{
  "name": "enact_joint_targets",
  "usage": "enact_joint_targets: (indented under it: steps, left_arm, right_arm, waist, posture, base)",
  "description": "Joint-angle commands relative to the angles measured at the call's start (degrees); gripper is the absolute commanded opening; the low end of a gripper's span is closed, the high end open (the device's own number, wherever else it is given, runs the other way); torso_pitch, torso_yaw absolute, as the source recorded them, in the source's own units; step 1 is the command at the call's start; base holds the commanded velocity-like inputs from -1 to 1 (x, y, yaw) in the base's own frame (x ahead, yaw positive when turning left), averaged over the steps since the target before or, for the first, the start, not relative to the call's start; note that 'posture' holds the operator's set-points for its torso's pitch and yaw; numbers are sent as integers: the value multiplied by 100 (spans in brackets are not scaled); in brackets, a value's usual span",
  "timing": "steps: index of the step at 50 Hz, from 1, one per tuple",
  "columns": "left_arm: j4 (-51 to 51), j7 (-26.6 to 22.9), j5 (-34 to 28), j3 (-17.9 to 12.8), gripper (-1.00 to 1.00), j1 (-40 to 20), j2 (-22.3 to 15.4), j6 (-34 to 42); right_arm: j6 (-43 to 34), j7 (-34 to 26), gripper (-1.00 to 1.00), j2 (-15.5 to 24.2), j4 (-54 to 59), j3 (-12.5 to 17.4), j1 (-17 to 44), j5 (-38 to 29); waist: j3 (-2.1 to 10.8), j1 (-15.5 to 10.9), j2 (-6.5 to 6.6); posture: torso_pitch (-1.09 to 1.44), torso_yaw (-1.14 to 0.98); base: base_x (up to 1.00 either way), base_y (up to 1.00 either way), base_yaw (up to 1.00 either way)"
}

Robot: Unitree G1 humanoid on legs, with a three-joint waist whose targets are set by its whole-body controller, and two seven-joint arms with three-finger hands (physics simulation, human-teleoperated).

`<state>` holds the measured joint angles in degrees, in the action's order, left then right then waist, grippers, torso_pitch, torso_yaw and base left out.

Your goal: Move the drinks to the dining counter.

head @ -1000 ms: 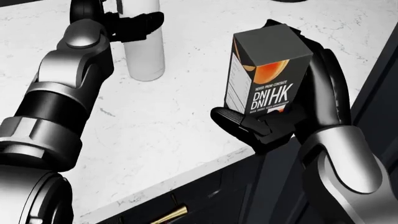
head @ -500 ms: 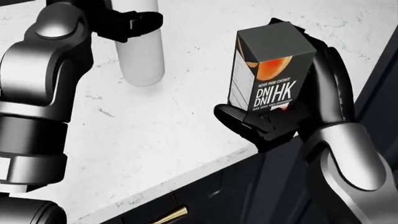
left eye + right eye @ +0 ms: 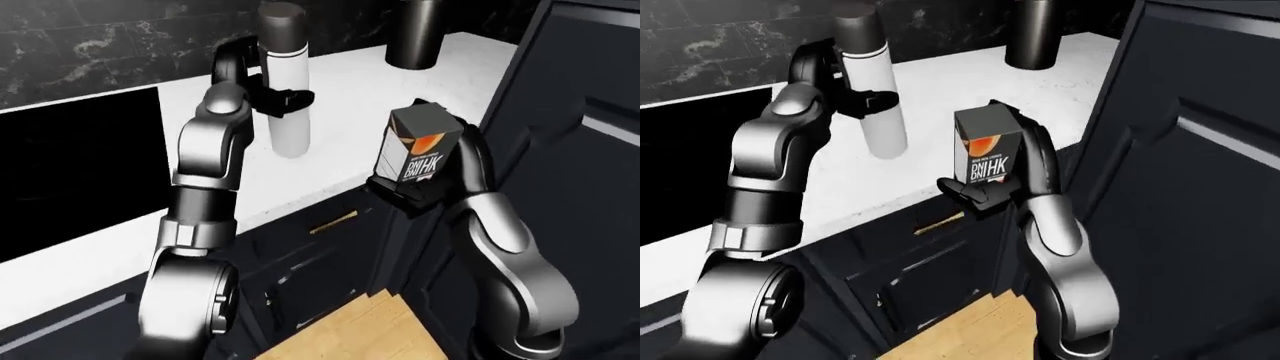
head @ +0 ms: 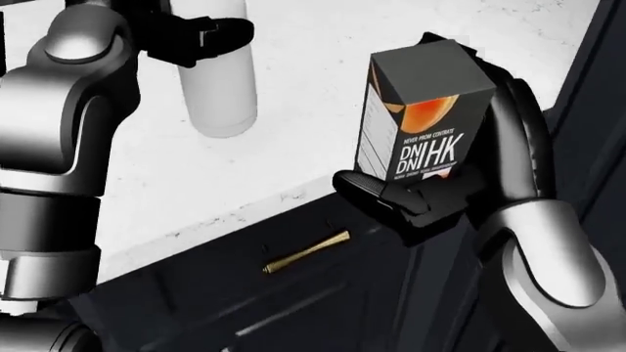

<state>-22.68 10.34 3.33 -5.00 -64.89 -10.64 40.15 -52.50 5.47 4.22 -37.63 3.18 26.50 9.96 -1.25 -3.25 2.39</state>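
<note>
A dark drink carton (image 4: 420, 110) with an orange print stands upright in my right hand (image 4: 435, 172), which is shut on it, thumb low on its near face. In the head view the carton hangs past the edge of the white marble counter (image 4: 313, 44), over the dark cabinets. A tall white bottle (image 3: 288, 112) with a dark cap is upright over the counter, and my left hand (image 3: 283, 100) is shut on its middle. I cannot tell whether its base touches the counter.
A dark cylinder (image 3: 415, 34) stands at the counter's top right end. A black stove (image 3: 80, 165) fills the left. A tall dark cabinet (image 3: 570, 112) rises at the right. A drawer with a brass handle (image 4: 305, 253) lies under the counter, above wooden floor (image 3: 370, 330).
The camera has moved: the counter edge has slid up the head view and the drawer handle shows more. Both hands still hold their drinks; the carton now hangs off the counter edge.
</note>
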Motion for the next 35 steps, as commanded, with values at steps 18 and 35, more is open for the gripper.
enact_joint_targets:
  steps: [18, 35]
  left_arm:
    - [710, -36, -44, 6, -100, -272, 4, 159]
    - [2215, -238, -136, 147, -100, 594, 224, 604]
  right_arm:
    - [124, 39, -100, 39, -395, 88, 145, 185]
    - [208, 24, -100, 141, -371, 211, 3, 258]
  waist:
    - [-126, 334, -500]
    - [-132, 96, -458]
  posture:
    - [0, 0]
    - [0, 0]
  base:
    - [-84, 19, 11]
    - [0, 0, 100]
